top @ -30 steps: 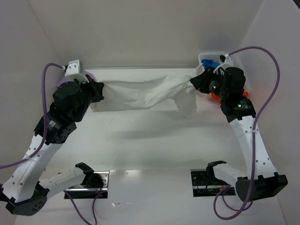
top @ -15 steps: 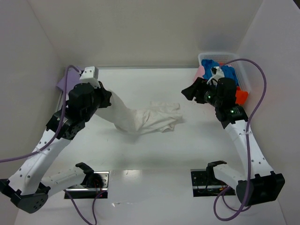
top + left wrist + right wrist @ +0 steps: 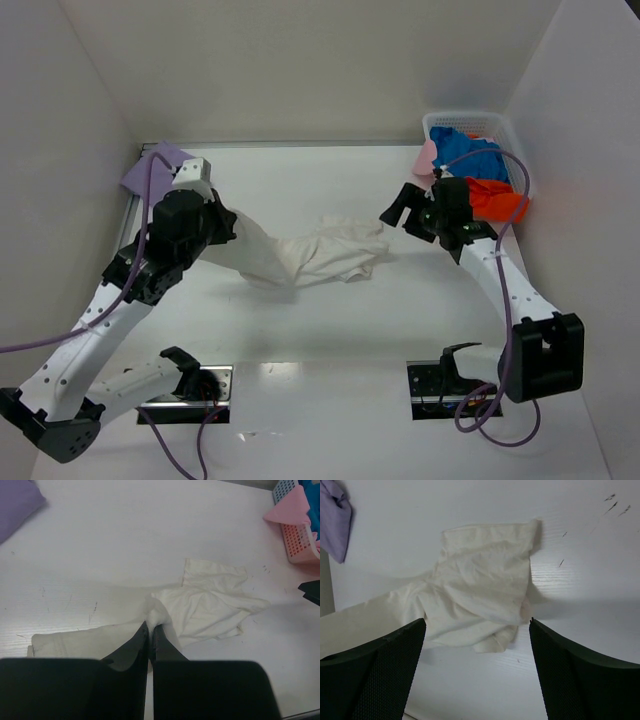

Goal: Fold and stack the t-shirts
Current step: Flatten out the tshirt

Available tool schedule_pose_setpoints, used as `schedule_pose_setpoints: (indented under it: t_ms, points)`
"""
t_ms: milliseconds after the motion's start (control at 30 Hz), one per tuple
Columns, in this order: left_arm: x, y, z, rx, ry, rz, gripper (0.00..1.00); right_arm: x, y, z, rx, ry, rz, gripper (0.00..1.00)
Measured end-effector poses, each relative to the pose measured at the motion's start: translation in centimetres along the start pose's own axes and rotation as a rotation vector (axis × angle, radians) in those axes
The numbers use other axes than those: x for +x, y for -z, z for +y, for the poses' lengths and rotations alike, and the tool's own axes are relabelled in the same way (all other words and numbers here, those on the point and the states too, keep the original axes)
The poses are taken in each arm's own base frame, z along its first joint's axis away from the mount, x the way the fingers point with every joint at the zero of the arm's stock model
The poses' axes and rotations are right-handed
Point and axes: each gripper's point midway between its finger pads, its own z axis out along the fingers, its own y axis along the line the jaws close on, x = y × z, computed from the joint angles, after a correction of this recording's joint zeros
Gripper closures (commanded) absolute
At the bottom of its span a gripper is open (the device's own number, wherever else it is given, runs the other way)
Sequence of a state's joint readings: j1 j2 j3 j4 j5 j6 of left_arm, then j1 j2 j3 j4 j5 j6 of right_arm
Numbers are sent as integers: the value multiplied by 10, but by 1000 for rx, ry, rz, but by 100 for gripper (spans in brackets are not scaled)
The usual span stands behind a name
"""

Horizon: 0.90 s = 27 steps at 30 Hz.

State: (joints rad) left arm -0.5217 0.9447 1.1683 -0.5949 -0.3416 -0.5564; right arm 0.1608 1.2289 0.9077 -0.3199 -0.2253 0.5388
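I judge the job to be at an early stage. One lavender t-shirt [image 3: 150, 168] lies in the far left corner of the table [image 3: 330, 340]. It looks like a folded pad, though the arm and cable cover part of it, so I can't be sure how neat the fold is. The off-white t-shirt [image 3: 320, 255] is the one in hand. Its left part hangs from the raised left gripper and its right part lies crumpled on the table, not spread flat and with no fold made yet. The blue t-shirt [image 3: 470, 150], the orange-red t-shirt [image 3: 495, 200] and the pale pink t-shirt [image 3: 428, 155] are heaped in the white mesh basket [image 3: 470, 120] at the far right corner, the pink one spilling over its left rim. So at best one shirt is done and four are left, and no stack has been built.

The left gripper [image 3: 149, 630] has its fingers pressed together on a raised pleat near the left end of the off-white shirt, with the cloth puckered right at the tips. The right gripper [image 3: 397, 208] has its fingers spread wide and holds nothing. It hangs over the shirt's right end, and the wrist view shows the cloth lying on the table below the gap between the fingers, touching neither.
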Motion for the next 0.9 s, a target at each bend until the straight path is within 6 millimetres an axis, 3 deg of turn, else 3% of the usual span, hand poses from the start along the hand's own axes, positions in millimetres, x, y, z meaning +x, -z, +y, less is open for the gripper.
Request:
schedule_pose_setpoints:
  t_ms: [200, 367, 467, 700, 800, 900]
  points:
    - [-1, 2, 0, 6, 3, -3, 95, 0, -19, -3, 14, -19, -1, 10]
    - [0, 2, 0, 7, 3, 0, 95, 23, -48, -15, 50, -29, 84, 10]
    - [2, 1, 0, 7, 1, 3, 95, 38, -59, -17, 63, -19, 131, 17]
    - [3, 0, 1, 5, 2, 8, 93, 54, -70, -22, 89, -13, 176, 20]
    - [4, 0, 2, 2, 2, 9, 93, 52, -71, -22, 90, -8, 170, 33]
    - [4, -1, 2, 1, 3, 9, 93, 50, -72, -22, 90, -3, 164, 58]
